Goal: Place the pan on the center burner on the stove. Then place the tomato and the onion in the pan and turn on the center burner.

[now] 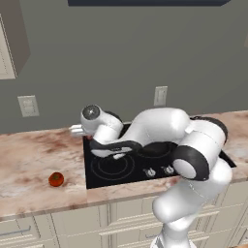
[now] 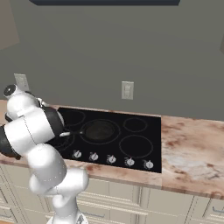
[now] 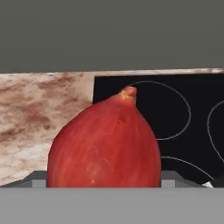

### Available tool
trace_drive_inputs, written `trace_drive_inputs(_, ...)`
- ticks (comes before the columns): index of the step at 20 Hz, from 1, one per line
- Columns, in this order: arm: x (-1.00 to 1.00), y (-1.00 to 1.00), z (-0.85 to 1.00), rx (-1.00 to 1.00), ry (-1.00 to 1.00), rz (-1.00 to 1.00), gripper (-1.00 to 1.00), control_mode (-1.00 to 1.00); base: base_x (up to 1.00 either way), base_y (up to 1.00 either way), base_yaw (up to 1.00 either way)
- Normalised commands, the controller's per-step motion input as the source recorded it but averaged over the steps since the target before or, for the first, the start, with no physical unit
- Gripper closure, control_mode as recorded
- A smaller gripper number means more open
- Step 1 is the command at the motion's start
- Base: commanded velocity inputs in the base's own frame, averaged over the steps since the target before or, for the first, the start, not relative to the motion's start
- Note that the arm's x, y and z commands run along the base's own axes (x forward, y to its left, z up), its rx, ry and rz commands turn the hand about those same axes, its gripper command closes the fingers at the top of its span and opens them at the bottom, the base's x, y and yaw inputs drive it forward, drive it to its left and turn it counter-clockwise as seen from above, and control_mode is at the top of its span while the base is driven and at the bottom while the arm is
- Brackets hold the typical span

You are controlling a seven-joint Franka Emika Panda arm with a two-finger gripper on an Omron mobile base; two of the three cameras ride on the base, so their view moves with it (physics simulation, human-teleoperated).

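Left base view — small orange-red tomato (image 1: pixel 56 179) alone on the marbled counter (image 1: pixel 34 160), well apart from the arm bent low over the black glass stove (image 1: pixel 111 169). Right base view — black frying pan (image 2: pixel 99 130) on centre burner. Hand view — pinkish-red pointed onion (image 3: pixel 105 144) gripped between the gripper (image 3: pixel 104 178) fingers.

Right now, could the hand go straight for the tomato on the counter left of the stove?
Probably not yet. The tomato lies in the open on the counter with nothing beside it, but the hand appears to be holding the onion, so it is not free.
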Motion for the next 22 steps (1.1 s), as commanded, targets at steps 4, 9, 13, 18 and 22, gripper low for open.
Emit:
trace_drive_inputs(4, 0.16, -0.78, 0.53, 0.18, -0.04, -0.29, 1.00, -1.00, 0.00, 0.00, 0.00)
trace_drive_inputs(9, 0.07, -0.50, 0.97, 0.17, 0.00, -0.32, 1.00, -1.00, 0.00, 0.00, 0.00)
trace_drive_inputs(13, 0.02, -0.52, 0.98, 0.14, 0.05, -0.29, 1.00, -1.00, 0.00, 0.00, 0.00)
trace_drive_inputs(18, 0.00, -0.85, 0.71, 0.14, 0.29, -0.24, 1.00, -1.00, 0.00, 0.00, 0.00)
trace_drive_inputs(22, -0.01, -0.88, 0.18, 0.08, 0.38, -0.13, 1.00, -1.00, 0.00, 0.00, 0.00)
